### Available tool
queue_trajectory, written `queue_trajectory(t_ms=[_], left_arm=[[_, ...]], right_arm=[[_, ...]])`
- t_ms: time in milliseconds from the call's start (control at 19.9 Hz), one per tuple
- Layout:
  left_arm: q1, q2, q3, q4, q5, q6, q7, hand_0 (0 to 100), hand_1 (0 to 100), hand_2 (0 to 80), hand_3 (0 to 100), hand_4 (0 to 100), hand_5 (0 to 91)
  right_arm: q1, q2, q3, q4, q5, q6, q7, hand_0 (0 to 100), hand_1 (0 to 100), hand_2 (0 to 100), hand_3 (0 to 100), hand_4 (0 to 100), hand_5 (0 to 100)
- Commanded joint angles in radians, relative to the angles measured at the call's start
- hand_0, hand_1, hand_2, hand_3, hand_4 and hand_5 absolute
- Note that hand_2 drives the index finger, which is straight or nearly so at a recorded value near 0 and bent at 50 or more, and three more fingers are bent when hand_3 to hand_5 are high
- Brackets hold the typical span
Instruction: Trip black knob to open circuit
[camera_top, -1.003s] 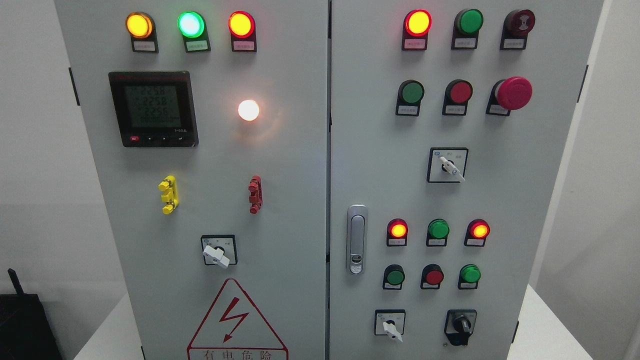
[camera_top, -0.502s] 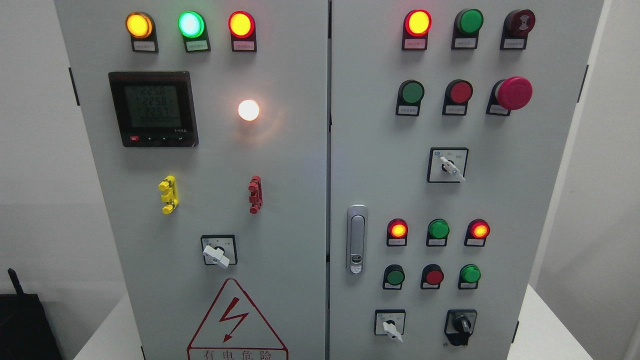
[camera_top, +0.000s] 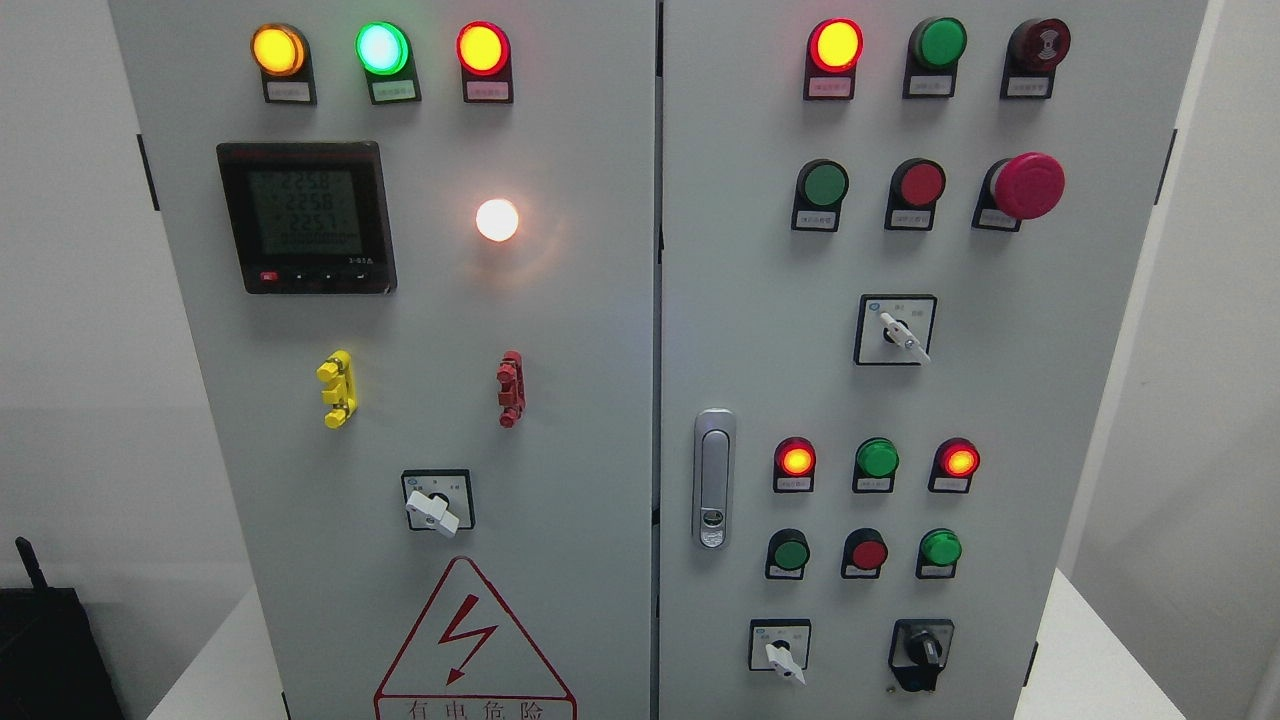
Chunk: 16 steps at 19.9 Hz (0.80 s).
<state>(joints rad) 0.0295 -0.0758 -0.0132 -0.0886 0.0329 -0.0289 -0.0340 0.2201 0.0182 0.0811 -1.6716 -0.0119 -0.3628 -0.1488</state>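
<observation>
A grey two-door control cabinet (camera_top: 600, 380) fills the head view. The black knob (camera_top: 922, 652) is a rotary switch at the lower right of the right door, its handle roughly upright. To its left sits a white-handled selector (camera_top: 782, 655) pointing down-right. Neither of my hands nor arms shows anywhere in the picture.
The right door also carries lit red lamps (camera_top: 835, 45), green and red push buttons, a red mushroom stop button (camera_top: 1027, 186), another white selector (camera_top: 900, 333) and a silver door latch (camera_top: 713, 480). The left door holds a meter (camera_top: 305, 217) and a white selector (camera_top: 435, 508). A black box (camera_top: 50, 650) stands lower left.
</observation>
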Motion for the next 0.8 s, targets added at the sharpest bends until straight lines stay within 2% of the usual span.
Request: queue_trajectory(t_ms=[0, 401, 753], left_arm=[[0.000, -0.001, 0.001, 0.001, 0.002, 0.000, 0.000, 12, 39, 0.0, 0, 0, 0.0], [0.000, -0.001, 0.001, 0.001, 0.002, 0.001, 0.000, 12, 39, 0.0, 0, 0, 0.0], [0.000, -0.001, 0.001, 0.001, 0.002, 0.001, 0.000, 12, 39, 0.0, 0, 0, 0.0]], right_arm=[[-0.022, 0.003, 0.002, -0.027, -0.003, -0.004, 0.005, 100, 94, 0, 100, 100, 95], [-0.077, 0.002, -0.003, -0.050, -0.003, 0.028, 0.005, 100, 94, 0, 100, 100, 96], [-0.148, 0.000, -0.010, -0.053, -0.033, 0.084, 0.006, 100, 95, 0, 100, 100, 96]])
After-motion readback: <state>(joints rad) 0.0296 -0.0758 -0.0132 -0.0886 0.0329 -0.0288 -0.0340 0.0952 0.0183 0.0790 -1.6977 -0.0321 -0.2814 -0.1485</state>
